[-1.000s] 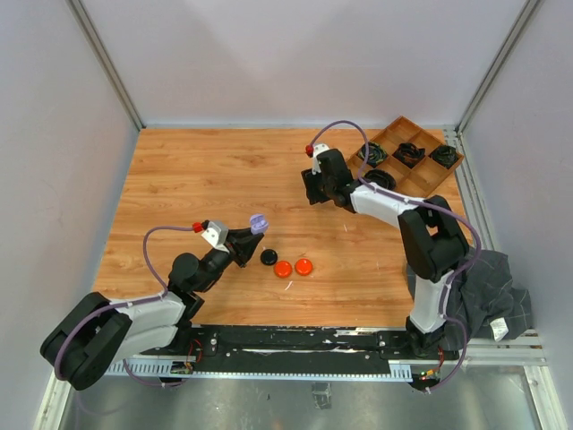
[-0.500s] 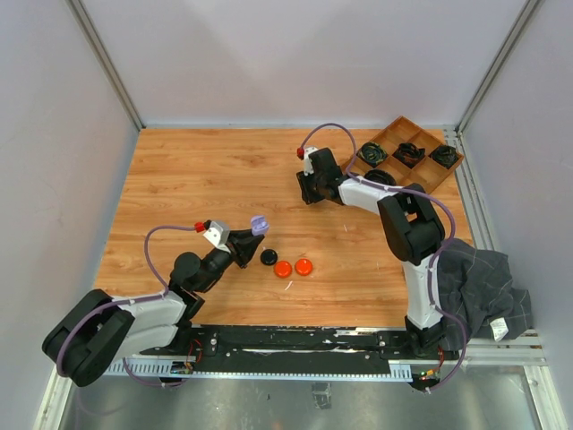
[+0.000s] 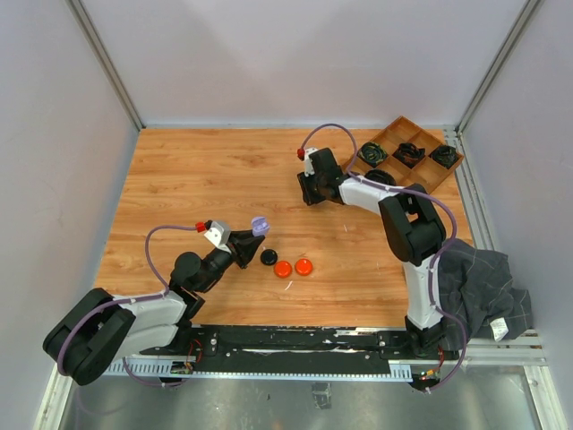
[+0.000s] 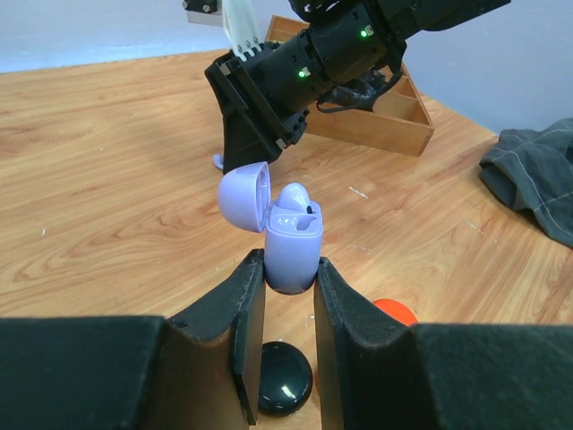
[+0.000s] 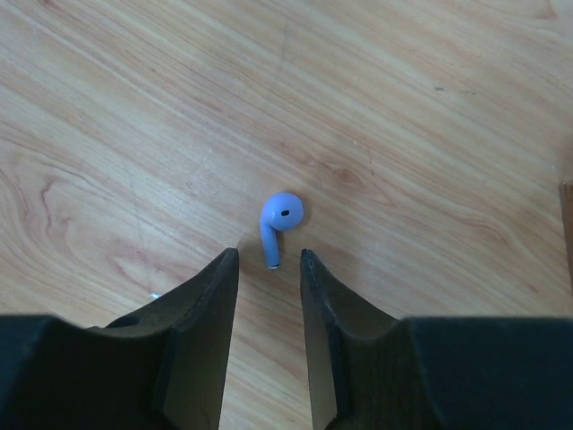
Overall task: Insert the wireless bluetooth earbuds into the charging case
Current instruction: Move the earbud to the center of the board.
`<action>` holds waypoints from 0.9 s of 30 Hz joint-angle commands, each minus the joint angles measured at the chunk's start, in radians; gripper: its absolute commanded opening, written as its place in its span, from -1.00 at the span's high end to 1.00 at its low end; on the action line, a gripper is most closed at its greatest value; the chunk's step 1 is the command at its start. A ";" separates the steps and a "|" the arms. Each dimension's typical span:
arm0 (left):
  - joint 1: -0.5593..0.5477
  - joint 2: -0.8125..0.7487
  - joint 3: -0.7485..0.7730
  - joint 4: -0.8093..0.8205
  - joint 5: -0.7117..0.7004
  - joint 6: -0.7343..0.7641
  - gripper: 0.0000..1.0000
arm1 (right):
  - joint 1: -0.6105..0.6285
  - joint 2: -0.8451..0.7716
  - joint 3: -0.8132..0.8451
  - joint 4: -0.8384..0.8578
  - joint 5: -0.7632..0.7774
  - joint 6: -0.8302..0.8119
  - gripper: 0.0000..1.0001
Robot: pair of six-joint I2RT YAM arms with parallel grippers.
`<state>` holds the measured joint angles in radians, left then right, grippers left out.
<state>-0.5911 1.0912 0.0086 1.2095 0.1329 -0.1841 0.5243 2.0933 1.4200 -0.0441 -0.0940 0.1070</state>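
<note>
My left gripper is shut on the base of a lilac charging case and holds it upright above the table, lid flipped open. One lilac earbud sits in the case. A second lilac earbud lies on the wooden table, stem pointing toward my right gripper. That gripper is open and down at the table, its fingertips on either side of the stem's tip, not touching. In the top view the right gripper is at the table's middle back. The loose earbud also shows in the left wrist view.
A black disc and two orange discs lie just right of the left gripper. A wooden compartment tray with coiled black cables stands at the back right. A dark cloth hangs off the right edge.
The right gripper shifted a little left a second ago and has since come down to the table at the loose earbud, its jaws closing partway. The left gripper still holds the open case in about the same place.
</note>
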 commanded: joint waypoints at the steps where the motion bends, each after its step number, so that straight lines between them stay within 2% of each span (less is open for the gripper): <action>1: -0.001 0.000 0.005 0.036 0.004 0.003 0.99 | -0.015 0.046 0.075 -0.075 0.004 -0.003 0.29; 16: -0.001 -0.007 0.007 0.031 0.005 0.002 0.99 | -0.012 0.119 0.172 -0.175 0.058 -0.026 0.38; 22: -0.001 -0.003 0.007 0.036 0.010 -0.003 1.00 | -0.007 0.110 0.169 -0.212 0.079 -0.029 0.58; 27: -0.002 -0.016 0.005 0.031 0.008 -0.002 0.99 | 0.002 0.073 0.135 -0.277 0.084 -0.015 0.65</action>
<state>-0.5911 1.0908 0.0086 1.2091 0.1341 -0.1844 0.5247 2.1769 1.5806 -0.1741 -0.0483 0.0956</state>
